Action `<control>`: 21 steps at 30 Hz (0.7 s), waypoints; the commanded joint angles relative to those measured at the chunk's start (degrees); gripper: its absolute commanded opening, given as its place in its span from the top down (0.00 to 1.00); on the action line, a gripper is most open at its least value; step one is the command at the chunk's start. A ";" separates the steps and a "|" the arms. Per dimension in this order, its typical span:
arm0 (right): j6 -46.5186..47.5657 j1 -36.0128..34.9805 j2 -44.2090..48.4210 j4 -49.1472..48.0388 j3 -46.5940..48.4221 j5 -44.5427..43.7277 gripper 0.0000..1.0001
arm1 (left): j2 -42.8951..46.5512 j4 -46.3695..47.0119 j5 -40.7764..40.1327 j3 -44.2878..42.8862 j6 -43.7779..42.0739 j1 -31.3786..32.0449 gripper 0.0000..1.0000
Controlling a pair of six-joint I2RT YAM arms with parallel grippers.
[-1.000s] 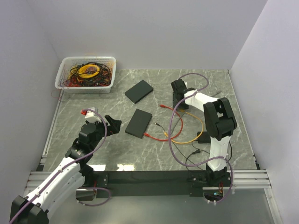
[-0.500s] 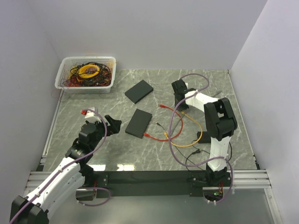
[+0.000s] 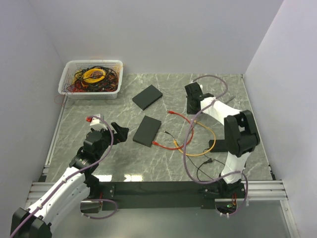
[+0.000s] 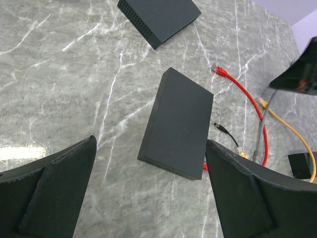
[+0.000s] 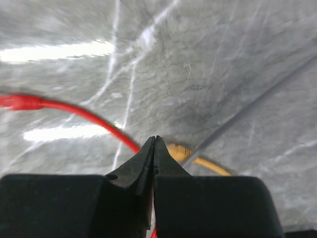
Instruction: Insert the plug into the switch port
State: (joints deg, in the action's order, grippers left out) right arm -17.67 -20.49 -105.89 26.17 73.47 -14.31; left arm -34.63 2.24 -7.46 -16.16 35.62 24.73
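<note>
A white basket [image 3: 66, 84] in the far-left corner holds a tangle of cables [image 3: 94, 76], yellow, red and black.

Two black switches lie flat near the middle of the worktop. The far switch [image 3: 147, 96] sits toward the back edge. The near switch [image 3: 148, 130] sits in front of it, its long axis running roughly near to far.

Three leads lie to their right: a red cable [image 5: 86, 115], a yellow cable [image 4: 292, 130] and a thin black lead [image 4: 221, 130].

The red cable carries two plugs, and one is in a port. The far red plug [image 3: 172, 113] lies flat near the centre, apart from both switches, its long axis across the worktop and its nose toward the left edge. The near red plug [image 3: 155, 143] sits in the near switch's right side, by its near-right corner.

The right gripper [image 5: 154, 140] has its jaws pressed together with nothing seen between them, and a yellow plug [image 5: 177, 150] lies just past its tips. The left gripper [image 3: 118, 131] hangs wide apart toward the left edge, holding nothing.
</note>
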 commanded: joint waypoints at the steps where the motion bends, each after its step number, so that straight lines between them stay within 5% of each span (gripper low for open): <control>1: -0.78 -2.52 6.65 0.81 0.54 0.59 0.85 | 0.97 1.45 -0.62 0.17 -0.37 0.05 0.02; 4: -1.22 -7.26 11.65 0.20 -3.32 0.86 0.57 | 1.06 1.54 -0.53 0.26 -0.46 0.14 0.02; 6: -2.62 -9.91 15.42 0.02 -7.63 1.29 0.53 | 0.80 1.54 -0.45 0.17 -0.37 0.14 0.02; 11: -6.41 -16.58 20.98 -1.74 -16.94 4.64 0.53 | 0.97 1.63 -0.71 0.25 -0.37 0.23 0.02; 21: -9.92 -23.10 21.60 -2.18 -20.65 3.76 0.59 | 2.55 1.54 -0.80 0.78 -0.37 0.23 0.02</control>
State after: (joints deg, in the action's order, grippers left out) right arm -25.54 -42.06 -85.45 25.39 53.17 -9.82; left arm -32.69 2.31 -7.57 -15.94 35.62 24.73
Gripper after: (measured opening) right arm 0.418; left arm 0.983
